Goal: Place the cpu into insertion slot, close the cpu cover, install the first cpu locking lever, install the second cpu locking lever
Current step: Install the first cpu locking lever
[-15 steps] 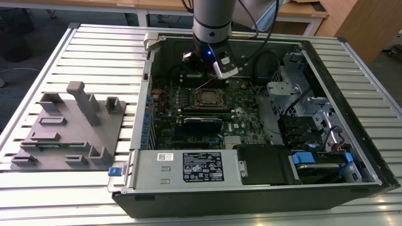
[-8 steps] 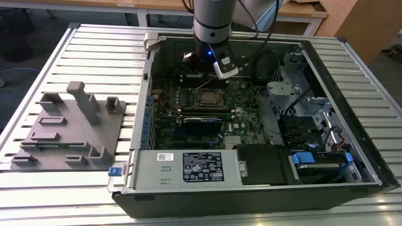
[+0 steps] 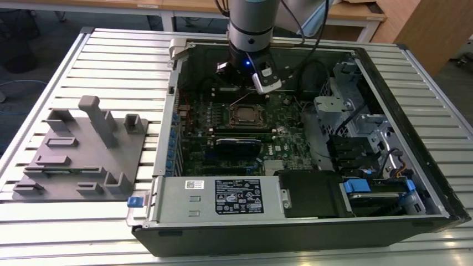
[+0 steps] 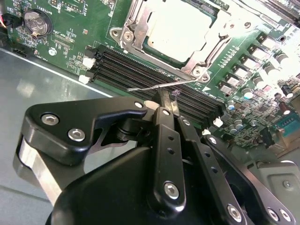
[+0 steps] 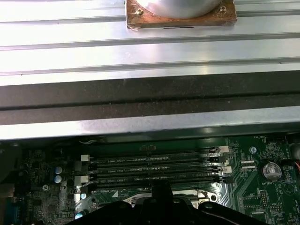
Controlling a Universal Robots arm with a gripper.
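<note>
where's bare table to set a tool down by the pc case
Bare slats: beyond the grey fixture block, between it and the near table edge, and beside the case on the exterior view's right. Inside the case is crowded, gripper by the insertion slot.

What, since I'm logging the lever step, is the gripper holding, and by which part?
The gripper looks shut on a cpu locking lever, jaws pinching the thin wire partway along its length.

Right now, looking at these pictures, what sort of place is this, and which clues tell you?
Probably a robotics lab or workshop: a robot arm reaches into an open computer case lying on a slatted metal table, with wooden desks behind.
</note>
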